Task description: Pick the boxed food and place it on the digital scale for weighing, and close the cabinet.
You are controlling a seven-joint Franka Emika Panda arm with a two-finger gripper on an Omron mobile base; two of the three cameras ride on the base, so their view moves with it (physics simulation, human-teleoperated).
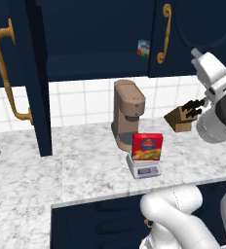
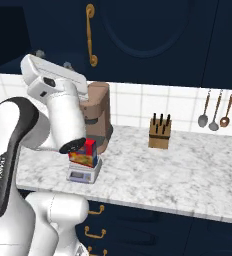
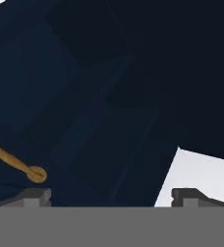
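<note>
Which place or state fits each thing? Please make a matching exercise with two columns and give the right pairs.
Things:
1. boxed food
2. cabinet door at left
3. coffee machine
4. gripper

Places or states:
A. swung open over the counter
B. jaws wide apart, nothing between them
C. upright on the digital scale
D. right behind the scale

Pairs: 1-C, 2-A, 3-D, 4-B

The boxed food [image 1: 147, 147], red-faced, stands upright on the pale grey digital scale [image 1: 144, 169] near the worktop's front edge. The navy cabinet [image 1: 37, 82] has one door swung open, edge-on above the worktop.
</note>
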